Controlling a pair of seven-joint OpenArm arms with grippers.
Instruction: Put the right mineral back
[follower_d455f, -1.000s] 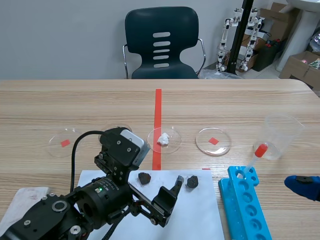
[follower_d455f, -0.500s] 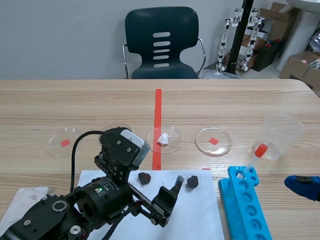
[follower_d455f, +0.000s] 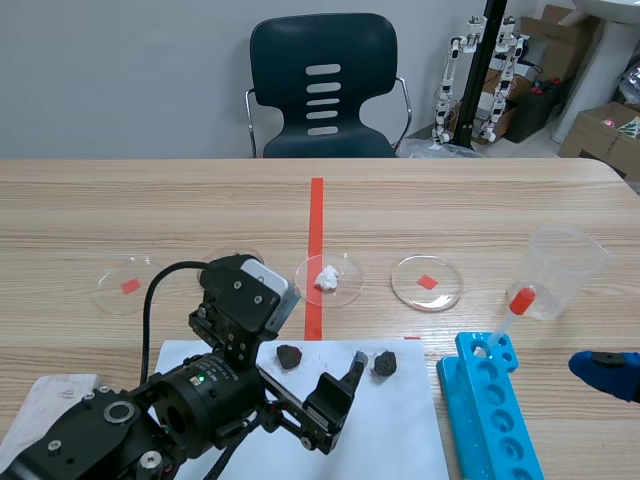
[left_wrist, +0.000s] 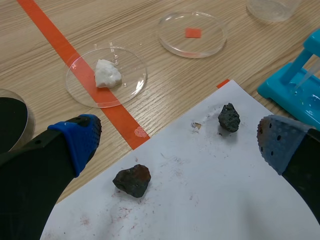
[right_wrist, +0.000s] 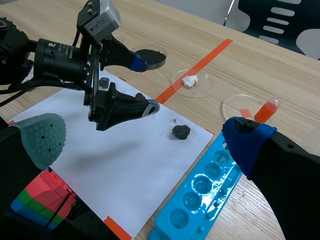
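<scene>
Left gripper (left_wrist: 180, 144) above the white paper sheet (left_wrist: 210, 200), its 2 fingers spread wide with nothing between them. The right gripper (right_wrist: 144, 137), likewise spread and holding nothing, is well off the sheet's right edge. The dark grey right mineral (left_wrist: 229, 117) lies on the sheet near its far right corner, a brownish mineral (left_wrist: 132, 180) lies on the sheet further left, and a red-marked petri dish (left_wrist: 192, 34) sits beyond the sheet's far edge.

left gripper (follower_d455f: 318, 332): fingers apart, low over the white paper (follower_d455f: 400, 430)
left dark mineral (follower_d455f: 289, 356): on paper
right dark mineral (follower_d455f: 385, 364): just beside one fingertip
middle petri dish (follower_d455f: 347, 291): holds white mineral (follower_d455f: 326, 278)
</scene>
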